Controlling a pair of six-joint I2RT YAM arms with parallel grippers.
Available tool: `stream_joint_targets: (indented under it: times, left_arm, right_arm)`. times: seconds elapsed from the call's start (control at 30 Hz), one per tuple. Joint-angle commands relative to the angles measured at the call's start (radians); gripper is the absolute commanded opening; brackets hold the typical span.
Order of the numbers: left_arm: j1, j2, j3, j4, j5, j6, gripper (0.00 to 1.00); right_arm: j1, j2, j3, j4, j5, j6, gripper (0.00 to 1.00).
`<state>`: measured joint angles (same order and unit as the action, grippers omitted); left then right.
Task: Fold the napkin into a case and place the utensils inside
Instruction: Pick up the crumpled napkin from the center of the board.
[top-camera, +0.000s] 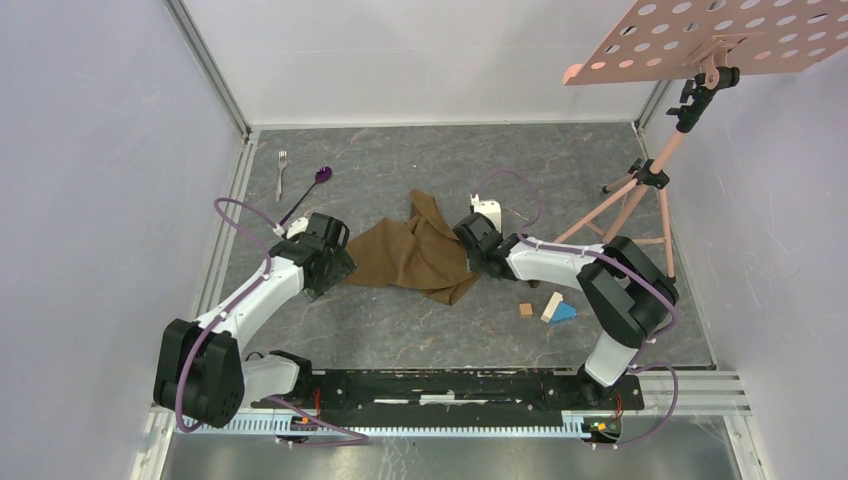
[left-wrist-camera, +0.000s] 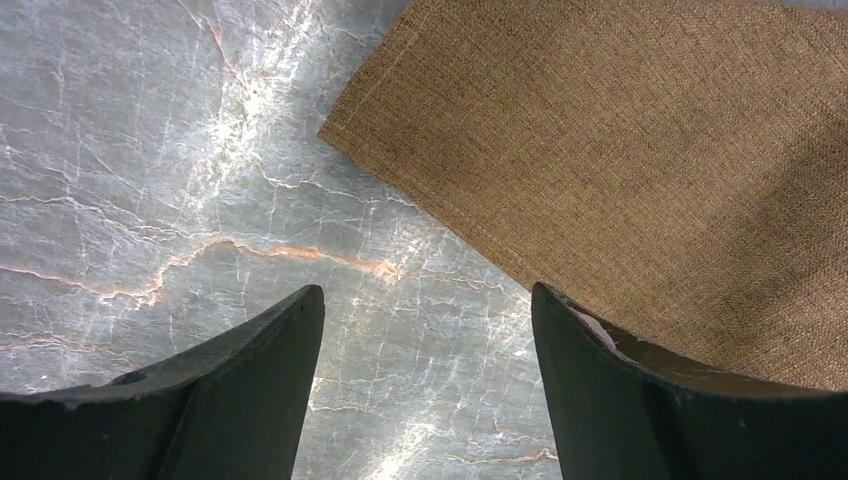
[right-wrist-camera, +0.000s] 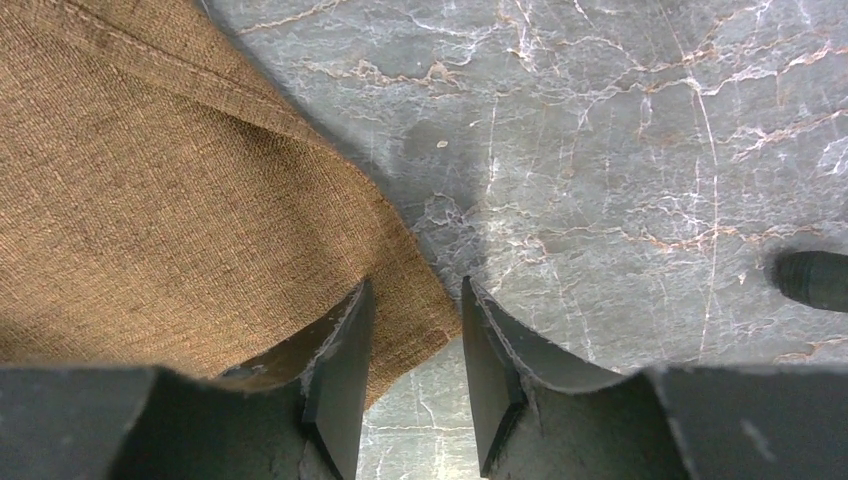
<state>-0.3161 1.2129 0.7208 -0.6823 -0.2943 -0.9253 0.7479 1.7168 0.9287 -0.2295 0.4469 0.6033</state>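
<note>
I had the napkin (top-camera: 405, 255) lying rumpled mid-table, not yet a case, with the fork (top-camera: 282, 163) and spoon (top-camera: 316, 180) well apart from it at the far left. My left gripper (left-wrist-camera: 428, 300) stood wide open over bare table (left-wrist-camera: 150, 150) just beside the cloth's edge, holding nothing. My right gripper (right-wrist-camera: 415, 300) was part open, the napkin's hem lying in the gap, unpinched. My worry was that closing the right there might catch only a sliver that slips on the lift, and the left might close on marble alone, so the cloth would bunch instead of spreading flat
</note>
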Motion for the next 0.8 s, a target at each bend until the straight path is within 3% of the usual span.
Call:
stream_joint_targets:
  times: [0.0,0.1,0.2,0.23,0.4,0.57,0.77]
  left_arm:
    - [0.002,0.000,0.010,0.010,-0.045,-0.049,0.82]
    - [0.002,0.016,0.013,0.003,-0.042,-0.055,0.81]
    - [0.002,0.029,0.014,0.004,-0.039,-0.056,0.80]
    - [0.002,0.032,0.014,0.004,-0.039,-0.056,0.79]
    - [0.002,0.055,0.005,0.029,-0.049,-0.048,0.76]
    - [0.002,0.130,0.021,0.040,-0.043,-0.037,0.66]
    - [0.003,0.151,0.030,0.017,-0.116,-0.054,0.62]
  right_arm:
    - [0.003,0.008,-0.043,0.012,0.001,0.032,0.42]
    - [0.003,-0.001,-0.066,0.030,0.014,0.033,0.30]
    - [0.004,-0.028,-0.074,0.052,0.020,0.020,0.05]
    - [0.004,-0.042,-0.073,0.058,0.022,0.015,0.00]
    - [0.006,-0.122,-0.054,0.061,0.039,-0.043,0.00]
    - [0.004,-0.214,-0.087,0.109,-0.043,-0.094,0.00]
    - [0.005,-0.244,-0.108,0.127,-0.060,-0.112,0.00]
